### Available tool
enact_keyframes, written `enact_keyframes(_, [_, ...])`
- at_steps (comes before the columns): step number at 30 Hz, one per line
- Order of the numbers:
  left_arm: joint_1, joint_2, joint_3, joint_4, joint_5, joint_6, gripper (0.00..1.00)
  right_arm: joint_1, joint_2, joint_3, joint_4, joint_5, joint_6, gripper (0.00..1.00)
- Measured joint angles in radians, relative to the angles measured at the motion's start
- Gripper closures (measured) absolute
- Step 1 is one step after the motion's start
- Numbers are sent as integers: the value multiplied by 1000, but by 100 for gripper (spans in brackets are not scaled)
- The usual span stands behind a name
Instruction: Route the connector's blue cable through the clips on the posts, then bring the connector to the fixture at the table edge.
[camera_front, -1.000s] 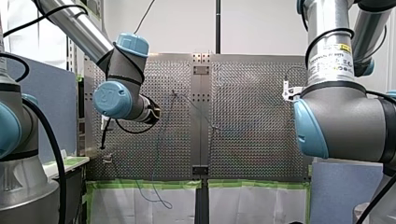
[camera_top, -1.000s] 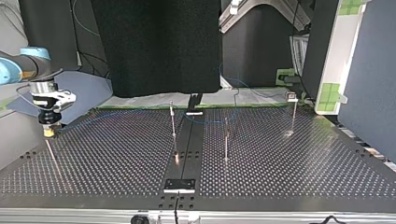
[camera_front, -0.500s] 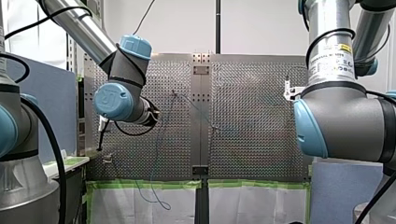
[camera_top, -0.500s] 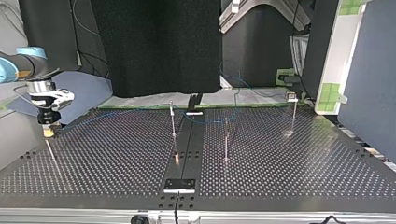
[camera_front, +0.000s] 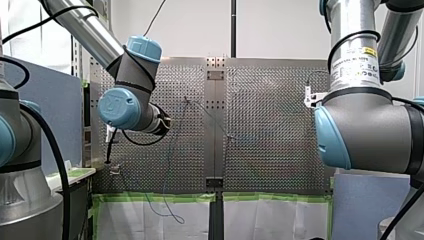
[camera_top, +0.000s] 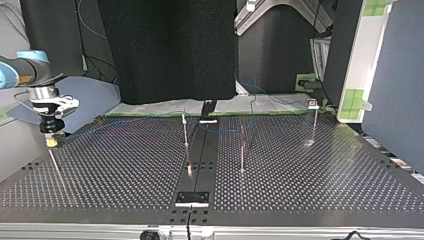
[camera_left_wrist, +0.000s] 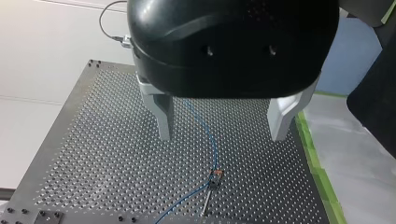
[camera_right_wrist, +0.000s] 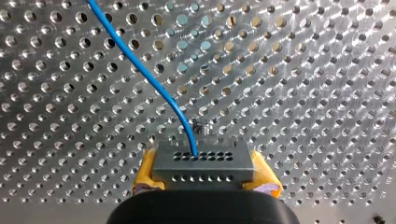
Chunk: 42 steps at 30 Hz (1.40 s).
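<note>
Found right pincer (camera_right_wrist: 205, 173) clamped on connector (camera_right_wrist: 203, 161), yellow pads (camera_right_wrist: 145, 173) either side, at 9 o'clock on desk (camera_top: 300, 190), top view. Traced blue cable (camera_right_wrist: 140, 70) leaving it toward 11 o'clock. Logged left pincer (camera_left_wrist: 222, 133) released, spread above a post clip (camera_left_wrist: 215, 177).

Has the connector (camera_right_wrist: 203, 161) clamped level between the yellow pads of my right gripper (camera_right_wrist: 205, 179): a grey block with two rows of small holes, hovering over the perforated table (camera_top: 325, 180) near its edge at the top view's left, just above a thin post (camera_top: 54, 162). Feeds the blue cable (camera_right_wrist: 135, 56) out of one upper-row hole, bends it once, then sends it straight off over the perforations. Traces it only faintly, in the top view, toward the slim upright middle posts (camera_top: 185, 135). Passes it through the small clip (camera_left_wrist: 215, 177) on the post nearest the green-taped edge, then trails it on toward that corner.
</note>
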Motion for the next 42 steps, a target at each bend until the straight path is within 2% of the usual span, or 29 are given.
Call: enact_keyframes(42, [-21,0,0,-8,-13,-21,0,0,18,-11,-5,-4,-9,89])
